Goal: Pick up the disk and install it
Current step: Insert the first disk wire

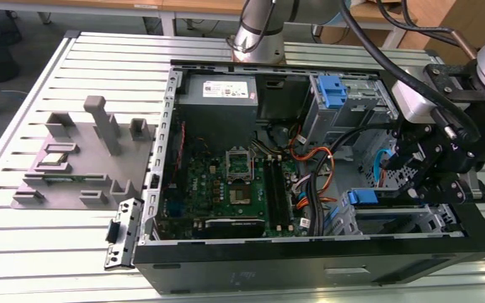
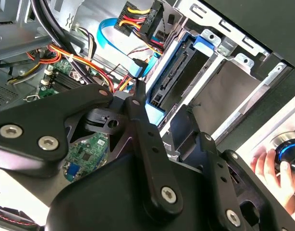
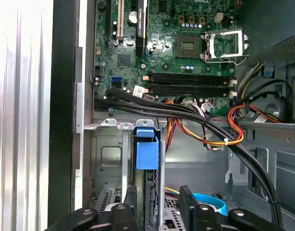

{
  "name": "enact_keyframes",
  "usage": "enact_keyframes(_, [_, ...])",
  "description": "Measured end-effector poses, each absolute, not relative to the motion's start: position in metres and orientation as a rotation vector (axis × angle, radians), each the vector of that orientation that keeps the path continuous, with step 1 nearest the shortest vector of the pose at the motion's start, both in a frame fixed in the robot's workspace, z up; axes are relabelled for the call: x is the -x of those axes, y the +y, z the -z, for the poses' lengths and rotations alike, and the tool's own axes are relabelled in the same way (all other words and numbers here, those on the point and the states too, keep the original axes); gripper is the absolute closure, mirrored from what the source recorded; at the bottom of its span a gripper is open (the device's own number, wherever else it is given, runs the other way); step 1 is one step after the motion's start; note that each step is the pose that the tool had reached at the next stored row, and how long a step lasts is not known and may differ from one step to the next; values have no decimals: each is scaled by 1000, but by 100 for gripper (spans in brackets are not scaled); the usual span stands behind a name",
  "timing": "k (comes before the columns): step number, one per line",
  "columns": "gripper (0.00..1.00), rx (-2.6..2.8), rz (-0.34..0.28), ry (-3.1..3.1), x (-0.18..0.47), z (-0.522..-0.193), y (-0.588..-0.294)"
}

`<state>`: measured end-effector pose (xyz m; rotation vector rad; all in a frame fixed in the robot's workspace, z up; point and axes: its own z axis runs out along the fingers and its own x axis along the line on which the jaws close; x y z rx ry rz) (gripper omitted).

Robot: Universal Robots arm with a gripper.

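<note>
An open computer case (image 1: 310, 265) lies on its side on a slatted metal tabletop (image 1: 57, 252). The robot arm's black end effector (image 1: 428, 189) hovers just above the metal drive cage (image 1: 428, 218) at one corner of the case.

In the second wrist view, the disk (image 2: 178, 72) stands on edge inside that cage, just beyond the fingertips and in line with the gap between them. It has blue rails along its sides, and its connector edge faces the end effector.

The end effector looks released: its two fingers (image 3: 186, 204) stand apart and appear to grip nothing.

Judging by this, the insertion is done and the disk seems slotted into its bay. Whether it is fully latched cannot be told. No cable appears plugged into it, though a loose blue connector (image 2: 140, 67) hangs close beside the fingertips. The motherboard (image 3: 186, 29) lies farther off, past a bundle of cables (image 3: 219, 137).
</note>
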<state>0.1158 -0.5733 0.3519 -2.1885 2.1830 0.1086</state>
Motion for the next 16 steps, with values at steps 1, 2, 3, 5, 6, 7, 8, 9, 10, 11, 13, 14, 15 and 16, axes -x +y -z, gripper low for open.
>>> enact_keyframes(1, [52,2189,-109,2183,-116,-352,-573])
enact_keyframes(2, [52,2189,-109,2183,-116,-352,-573])
enact_keyframes(3, [52,2189,-109,2183,-116,-352,-573])
enact_keyframes(5, [52,2188,-109,2183,-116,-352,-573])
enact_keyframes(6, [52,2189,-109,2183,-116,-352,-573])
enact_keyframes(7, [52,2189,-109,2183,-116,-352,-573])
enact_keyframes(8, [52,2188,-109,2183,-116,-352,-573])
enact_keyframes(9, [52,2188,-109,2183,-116,-352,-573])
enact_keyframes(10, [52,2188,-109,2183,-116,-352,-572])
enact_keyframes(11, [52,2189,-109,2183,-116,-352,-570])
enact_keyframes(13, [52,2189,-109,2183,-116,-352,-567])
enact_keyframes(14, [52,2189,-109,2183,-116,-352,-567])
enact_keyframes(15, [52,2189,-108,2183,-116,-353,-567])
enact_keyframes(16, [52,2189,-109,2183,-116,-355,-567])
